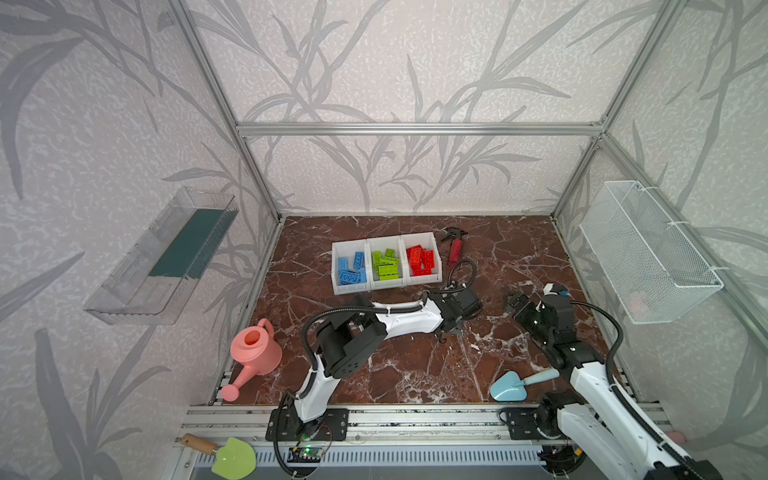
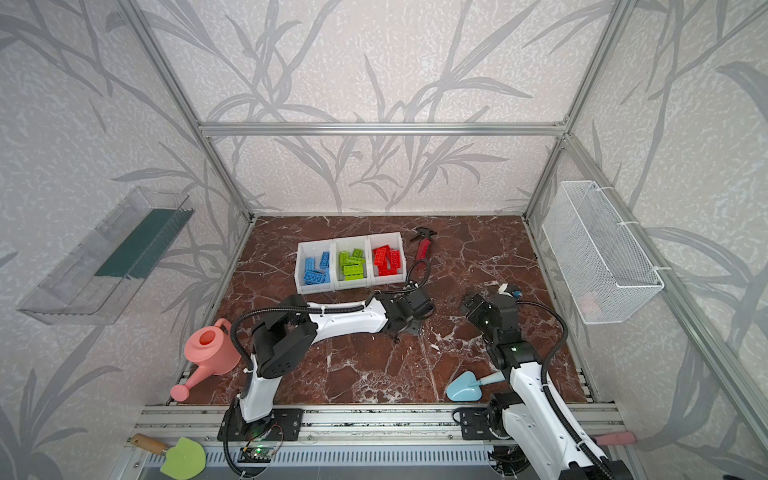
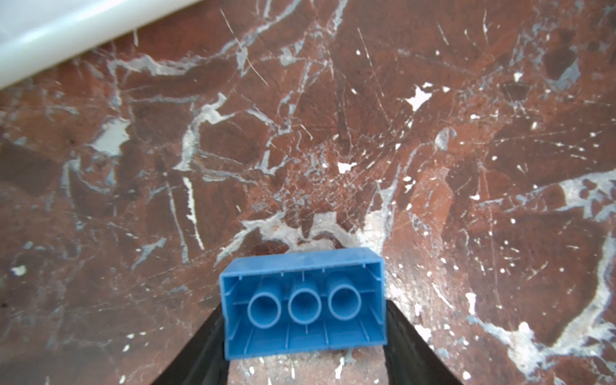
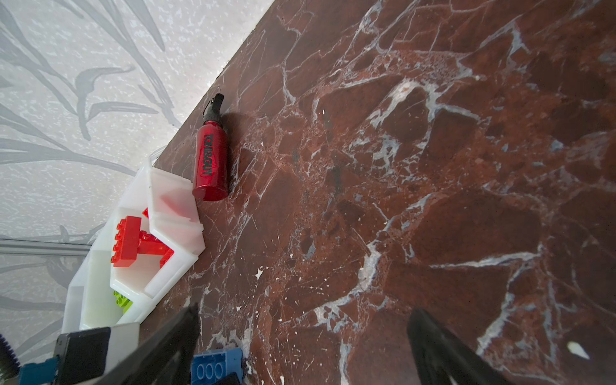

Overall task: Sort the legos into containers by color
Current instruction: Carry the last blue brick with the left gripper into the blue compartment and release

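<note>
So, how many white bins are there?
3, joined in a row: left bin with blue legos, middle bin with green legos, right bin with red legos. None looks hidden.

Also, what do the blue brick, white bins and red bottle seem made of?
The blue brick looks like moulded plastic, slightly matte: hollow underside with three tubes. The white bins look like smooth, faintly translucent plastic: red shows through one wall. The red bottle is glossy, perhaps metal or coated plastic.

Around lie a watering can, trowel and spray bottle (red).
</note>
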Motion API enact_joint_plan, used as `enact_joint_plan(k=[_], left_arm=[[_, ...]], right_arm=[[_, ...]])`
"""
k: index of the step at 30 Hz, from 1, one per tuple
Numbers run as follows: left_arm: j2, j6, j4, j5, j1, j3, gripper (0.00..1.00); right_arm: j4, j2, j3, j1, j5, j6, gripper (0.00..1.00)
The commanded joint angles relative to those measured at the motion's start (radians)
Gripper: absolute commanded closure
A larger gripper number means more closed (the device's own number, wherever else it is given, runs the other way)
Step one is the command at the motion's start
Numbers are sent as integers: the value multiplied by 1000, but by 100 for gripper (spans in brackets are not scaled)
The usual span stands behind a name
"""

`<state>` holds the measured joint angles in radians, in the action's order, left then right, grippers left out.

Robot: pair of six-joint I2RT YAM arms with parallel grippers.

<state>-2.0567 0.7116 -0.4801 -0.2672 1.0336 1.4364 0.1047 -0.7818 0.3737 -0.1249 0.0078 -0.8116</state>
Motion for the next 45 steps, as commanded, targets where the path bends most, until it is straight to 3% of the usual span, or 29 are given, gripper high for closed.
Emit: enact_joint_plan(k=[1, 6, 11, 23, 28, 33, 41, 43, 45], left_arm=[[97, 6, -33, -78, -4, -11, 40], [229, -13, -51, -87, -50, -53, 40], [362, -52, -83, -113, -126, -80, 40], [603, -117, -116, -73, -498, -198, 40], [569, -118, -96, -11, -643, -194, 40], [431, -94, -78, 50, -746, -127, 41], [224, -130, -132, 82, -791, 38, 39], [193, -143, -141, 96, -794, 64, 32], [172, -156, -162, 100, -796, 90, 20]], right_arm=[[-15, 13, 5, 4, -49, 44, 2], [-147, -2, -27, 3, -191, 95, 2], [-163, -50, -4, -2, -272, 130, 2], [-188, -186, 54, -174, -249, 235, 2], [-205, -236, 68, -215, -260, 253, 2], [-213, -276, 78, -237, -275, 265, 2], [-215, -270, 71, -243, -272, 270, 2], [-210, -266, 73, -243, -265, 274, 2], [-198, -258, 77, -247, -251, 287, 2]])
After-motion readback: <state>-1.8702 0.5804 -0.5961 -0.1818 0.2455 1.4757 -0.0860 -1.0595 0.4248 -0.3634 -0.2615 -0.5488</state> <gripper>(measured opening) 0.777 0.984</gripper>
